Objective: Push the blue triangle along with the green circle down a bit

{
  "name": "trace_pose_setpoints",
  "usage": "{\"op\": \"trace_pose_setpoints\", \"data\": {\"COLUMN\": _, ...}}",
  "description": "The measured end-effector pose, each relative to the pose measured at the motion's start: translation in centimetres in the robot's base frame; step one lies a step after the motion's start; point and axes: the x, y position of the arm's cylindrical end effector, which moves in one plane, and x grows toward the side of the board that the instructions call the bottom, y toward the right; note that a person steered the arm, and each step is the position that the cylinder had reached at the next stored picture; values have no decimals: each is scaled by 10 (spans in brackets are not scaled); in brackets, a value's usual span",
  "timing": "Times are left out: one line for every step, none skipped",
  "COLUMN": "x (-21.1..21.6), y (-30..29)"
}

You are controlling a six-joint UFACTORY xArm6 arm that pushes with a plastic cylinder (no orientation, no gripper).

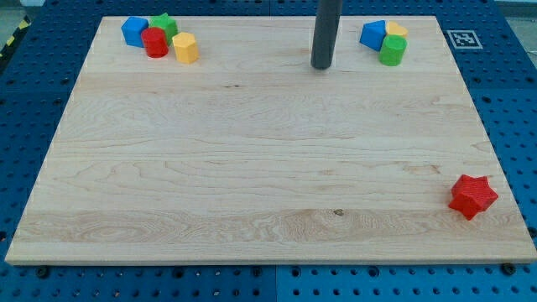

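Note:
The blue triangle (pixel 373 34) lies near the view's top right, touching the green circle (pixel 393 50) just below and to its right. A yellow block (pixel 396 30) sits behind them, partly hidden. My tip (pixel 320 65) is on the board at the view's top middle, to the left of this group, about a block's width or two from the blue triangle, touching no block.
At the view's top left is a cluster: a blue block (pixel 133 31), a green star (pixel 164 25), a red cylinder (pixel 155 42) and a yellow hexagon (pixel 185 48). A red star (pixel 472 196) lies near the lower right edge of the wooden board (pixel 252 168).

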Motion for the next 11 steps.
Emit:
{"op": "trace_pose_setpoints", "data": {"x": -56, "y": 1}}
{"op": "trace_pose_setpoints", "data": {"x": -99, "y": 31}}
{"op": "trace_pose_setpoints", "data": {"x": -98, "y": 41}}
{"op": "trace_pose_setpoints", "data": {"x": -90, "y": 42}}
{"op": "trace_pose_setpoints", "data": {"x": -79, "y": 70}}
{"op": "trace_pose_setpoints", "data": {"x": -70, "y": 87}}
{"op": "trace_pose_setpoints", "data": {"x": -59, "y": 87}}
{"op": "trace_pose_setpoints", "data": {"x": -51, "y": 90}}
{"op": "trace_pose_setpoints", "data": {"x": -45, "y": 93}}
{"op": "trace_pose_setpoints", "data": {"x": -35, "y": 94}}
{"op": "trace_pose_setpoints", "data": {"x": -20, "y": 94}}
